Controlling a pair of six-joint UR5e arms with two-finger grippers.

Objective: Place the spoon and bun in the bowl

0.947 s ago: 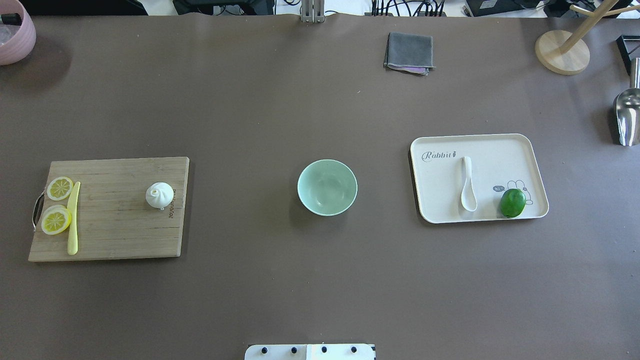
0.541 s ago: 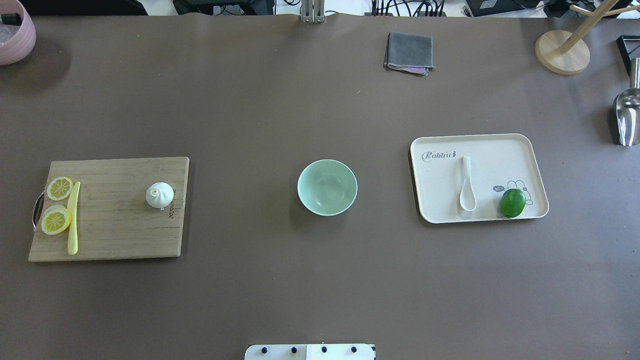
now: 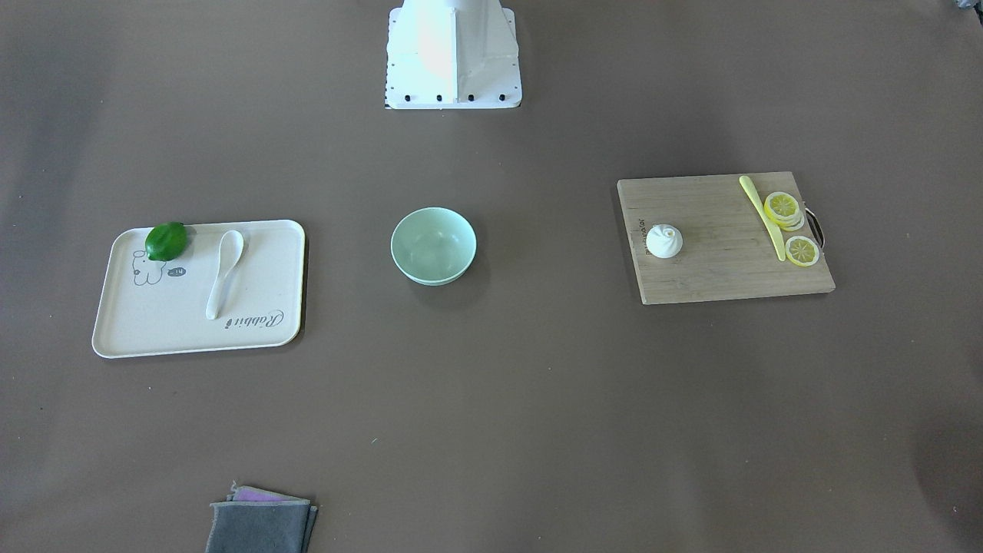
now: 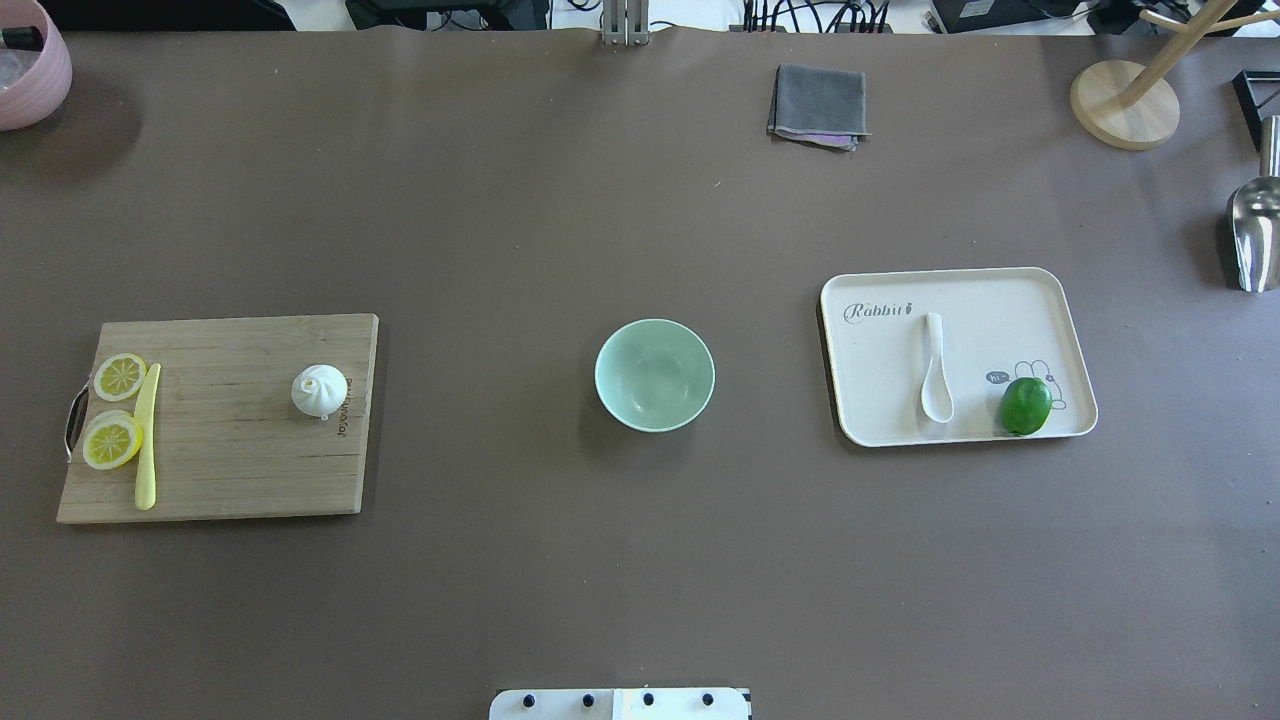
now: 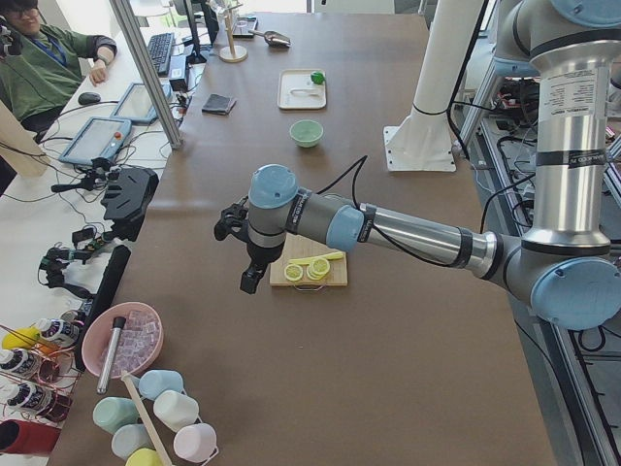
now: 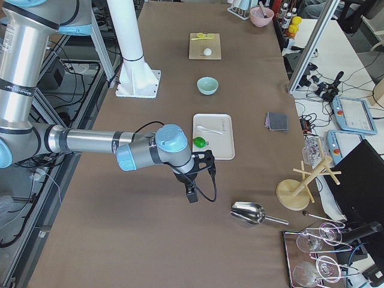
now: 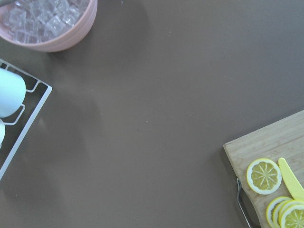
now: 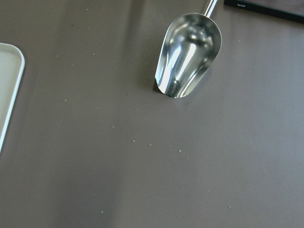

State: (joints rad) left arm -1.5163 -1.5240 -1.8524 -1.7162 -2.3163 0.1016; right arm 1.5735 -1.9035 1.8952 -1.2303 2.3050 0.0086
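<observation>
The white spoon (image 4: 935, 370) lies on the cream tray (image 4: 1040, 300) at the right, scoop toward the robot. The white bun (image 4: 319, 390) sits on the wooden board (image 4: 230, 470) at the left. The empty mint-green bowl (image 4: 655, 375) stands between them at mid-table. Neither gripper shows in the overhead or front views. The left gripper (image 5: 250, 282) hangs above the table just outside the board's handle end. The right gripper (image 6: 192, 195) hangs outside the tray, near a metal scoop. I cannot tell whether either is open or shut.
Lemon slices (image 4: 112, 440) and a yellow knife (image 4: 147, 435) lie on the board. A green lime (image 4: 1025, 405) is on the tray. A metal scoop (image 4: 1252, 235), wooden stand (image 4: 1124, 104), grey cloth (image 4: 818, 105) and pink ice bowl (image 4: 30, 70) sit along the edges.
</observation>
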